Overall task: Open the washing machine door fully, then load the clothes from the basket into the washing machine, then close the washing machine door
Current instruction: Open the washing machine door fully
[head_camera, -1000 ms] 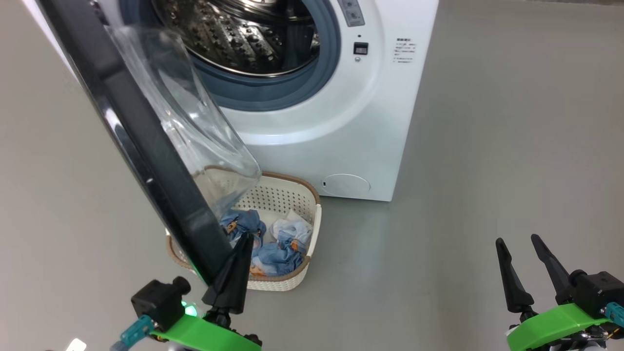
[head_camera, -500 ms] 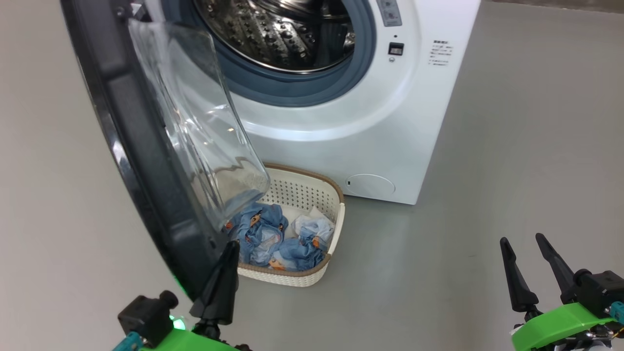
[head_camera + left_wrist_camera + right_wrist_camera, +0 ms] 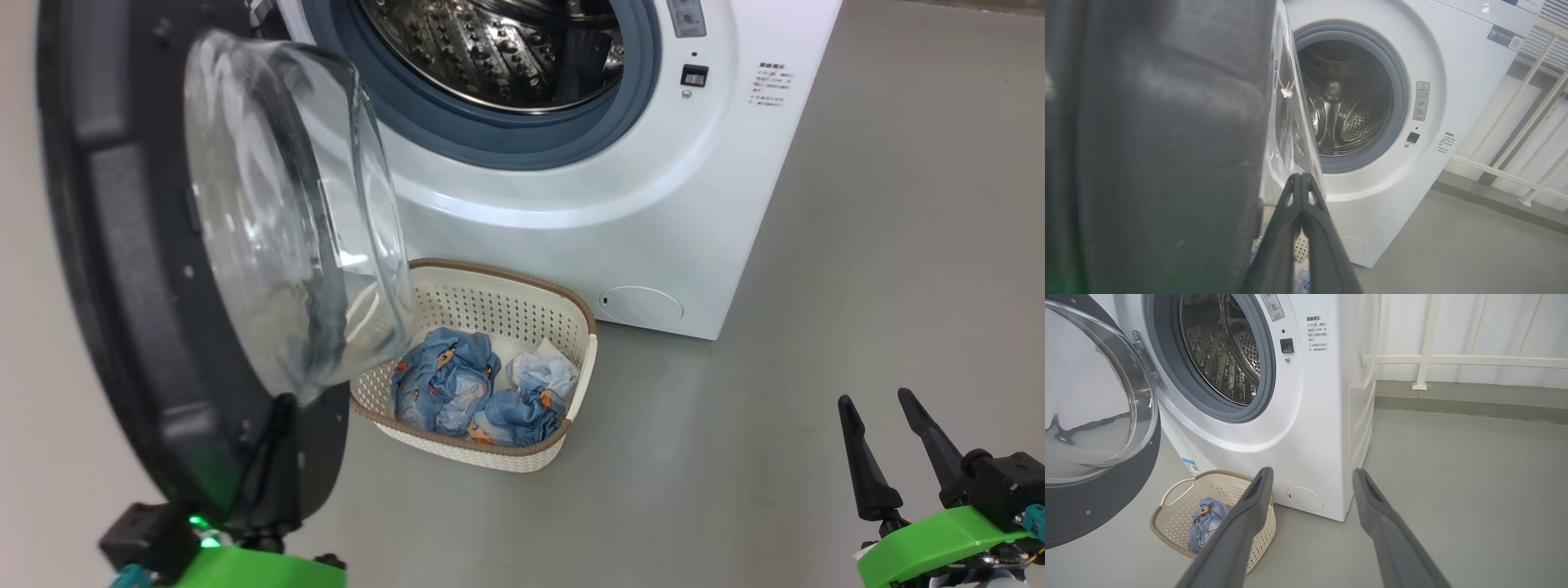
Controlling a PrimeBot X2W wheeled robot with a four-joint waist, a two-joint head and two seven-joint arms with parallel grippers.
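There's the big white washing machine point(image 3: 571, 212) across the top of the head view, drum point(image 3: 498, 41) wide open to you. The door point(image 3: 98, 286) hangs out on your left, black rim nearest you, glass bulge point(image 3: 269, 204) facing back at the machine.

You're on the opening step, I'd say. The door looks well swung, but maybe not at its stop. So push on along the hinge's curve rather than shoving straight. Stay on the rim and off the glass, and ease up near the limit so the door doesn't bounce back.

The basket point(image 3: 584, 343) sits on the floor point(image 3: 816, 245) at the foot of the machine's front, its left end behind the glass from the head camera. The clothes point(image 3: 457, 384) lie bunched inside it, none loaded yet. Get the door clear of the basket before you reach in.

Now your arms. The left gripper point(image 3: 282, 404) is low on the left, fingers pinched together with nothing between them. They look laid against the inner face of the door's lower rim, which is a pushing pose, not a grasp. The right gripper point(image 3: 873, 398) is low on the right above bare floor, fingers spread and empty, pointing toward the machine, well apart from the basket.
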